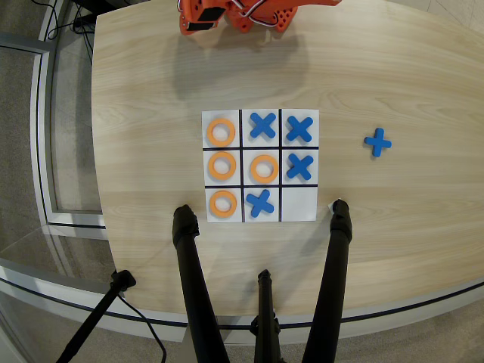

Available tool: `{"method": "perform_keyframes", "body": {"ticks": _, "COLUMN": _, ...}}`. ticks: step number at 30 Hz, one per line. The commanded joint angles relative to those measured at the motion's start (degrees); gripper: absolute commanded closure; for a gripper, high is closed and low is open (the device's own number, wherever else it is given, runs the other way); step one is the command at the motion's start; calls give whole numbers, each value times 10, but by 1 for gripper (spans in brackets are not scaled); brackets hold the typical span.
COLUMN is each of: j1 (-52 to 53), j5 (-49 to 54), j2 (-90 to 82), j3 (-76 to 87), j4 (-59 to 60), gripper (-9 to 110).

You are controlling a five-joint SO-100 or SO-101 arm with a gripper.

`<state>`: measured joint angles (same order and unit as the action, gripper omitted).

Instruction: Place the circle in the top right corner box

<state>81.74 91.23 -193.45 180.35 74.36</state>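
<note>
Overhead view: one fixed camera high above the desk, looking straight down.
Facing: the arm's orange pincer enters at the top edge.
Nearness: far; black tripod legs cross the bottom, opposite the pincer.

Overhead view. The grid sheet lies flat near the middle of the table. Rings fill its left column: top, middle, bottom; a fourth ring sits in the centre cell. Crosses occupy top middle, top right, middle right and bottom middle. The bottom right cell holds nothing. A loose cross lies on the table, well right of the sheet. The arm sits at the table's far edge, above the sheet. Tripod legs stand below the sheet.
</note>
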Motion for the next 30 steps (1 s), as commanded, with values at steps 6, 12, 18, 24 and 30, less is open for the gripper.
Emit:
{"method": "perform_keyframes", "body": {"ticks": 6, "j1": 83, "j5": -3, "j2": -11, "j3": 32, "j4": -1, "gripper": 101}}
{"method": "perform_keyframes", "body": {"ticks": 12, "j1": 83, "j5": -3, "j2": -10, "j3": 32, "j4": -1, "gripper": 101}}
{"method": "perform_keyframes", "body": {"ticks": 18, "j1": 81, "j5": -3, "j2": -10, "j3": 32, "j4": -1, "gripper": 101}}
{"method": "perform_keyframes", "body": {"ticks": 24, "j1": 81, "j5": -3, "j2": -10, "j3": 32, "j4": -1, "gripper": 101}}
{"method": "perform_keyframes", "body": {"ticks": 30, "j1": 81, "j5": -3, "j2": -10, "j3": 32, "j4": -1, "gripper": 101}}
